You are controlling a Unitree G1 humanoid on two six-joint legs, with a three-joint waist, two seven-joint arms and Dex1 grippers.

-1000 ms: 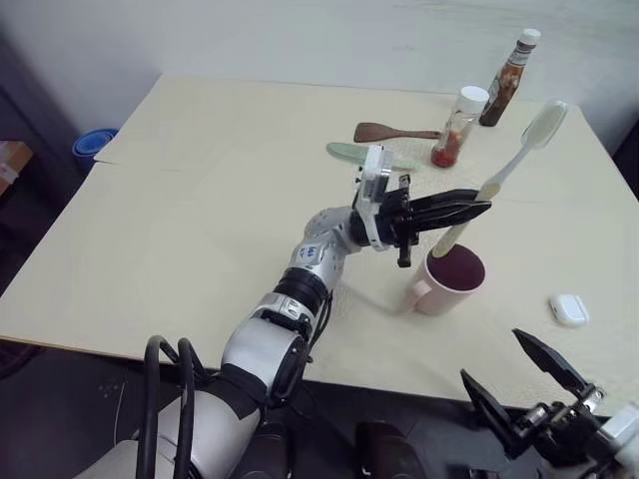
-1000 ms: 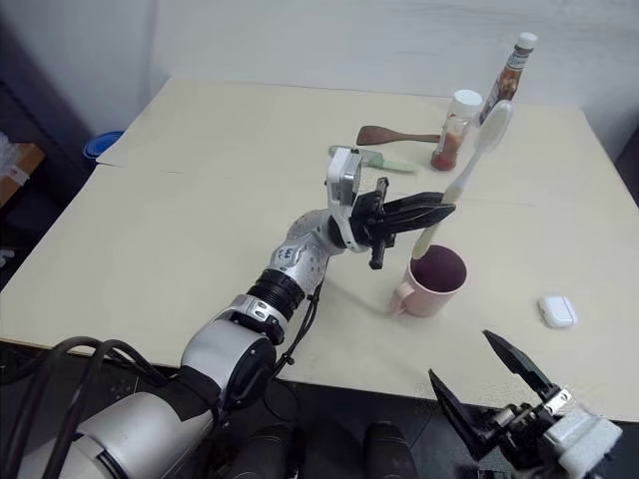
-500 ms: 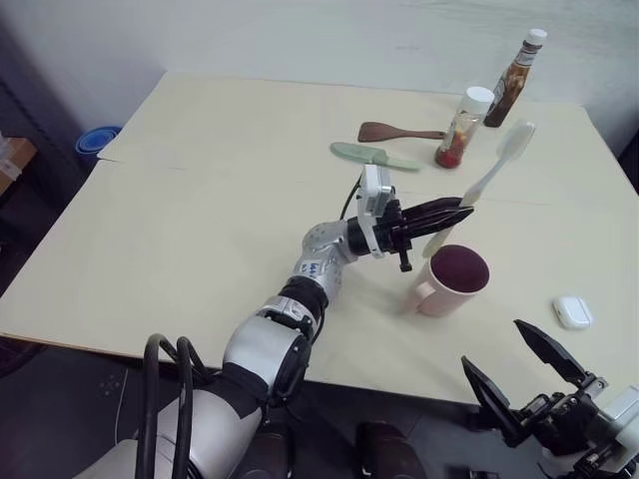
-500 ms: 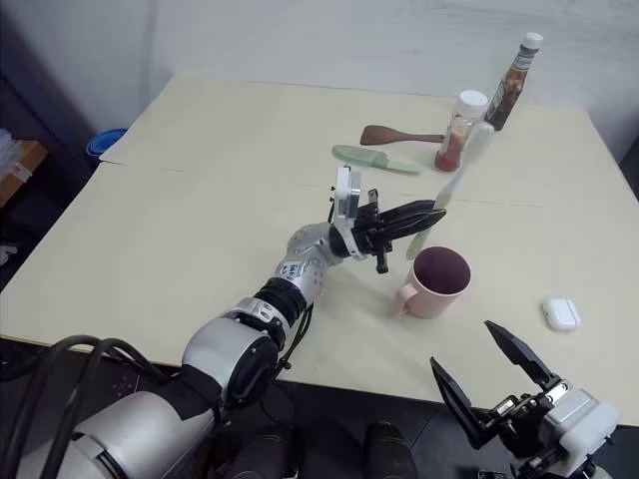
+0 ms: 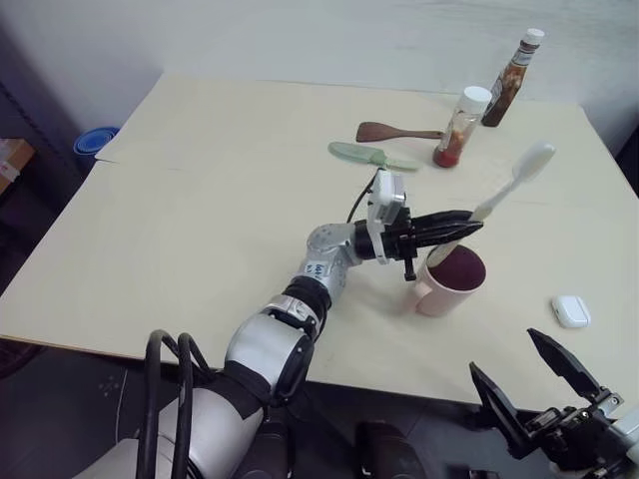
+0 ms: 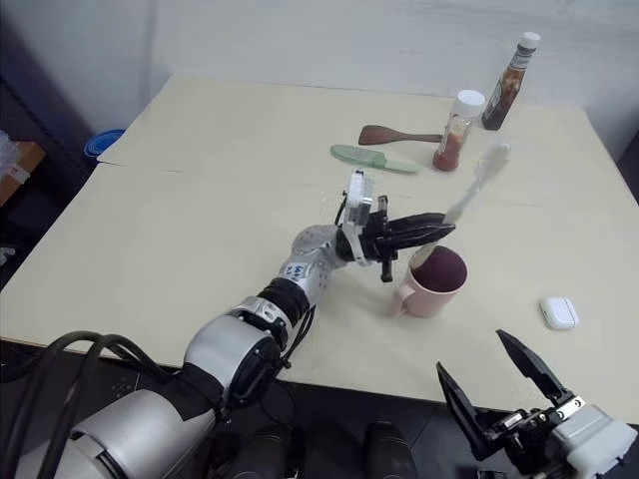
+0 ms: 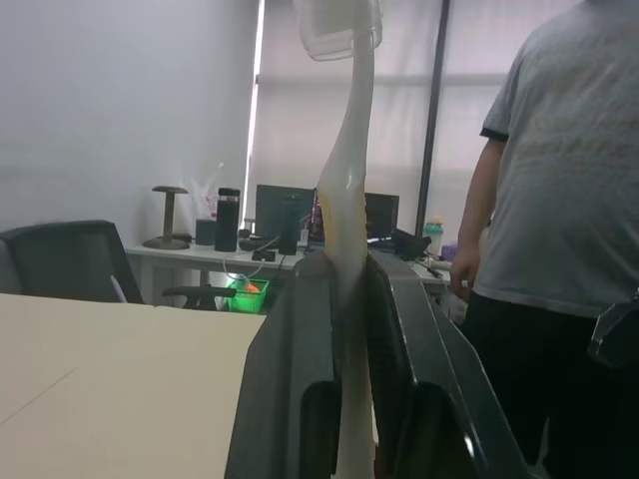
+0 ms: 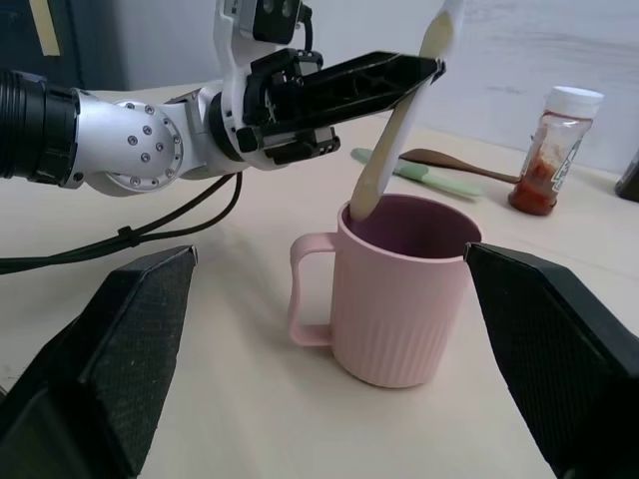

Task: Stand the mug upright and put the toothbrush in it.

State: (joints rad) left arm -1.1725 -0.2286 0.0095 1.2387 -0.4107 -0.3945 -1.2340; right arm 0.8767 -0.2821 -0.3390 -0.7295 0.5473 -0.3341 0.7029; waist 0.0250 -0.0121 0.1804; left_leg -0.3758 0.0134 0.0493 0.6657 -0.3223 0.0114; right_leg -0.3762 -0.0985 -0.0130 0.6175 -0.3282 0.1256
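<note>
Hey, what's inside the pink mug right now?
The yellowish handle end of the toothbrush dips inside the mug, held by the left gripper. The mug's bottom is hidden by its wall.

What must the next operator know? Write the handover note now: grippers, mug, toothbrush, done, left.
Left gripper: shut on the slim white-cream toothbrush, tilted, handle end at the mug's rim.
Right gripper: open, holding nothing, on the near side of the mug.
Pale pink cylindrical mug: upright on the cream table, handle toward the left arm.
Done: mug standing, toothbrush picked up.
Left: lower the toothbrush into the mug, release.
</note>
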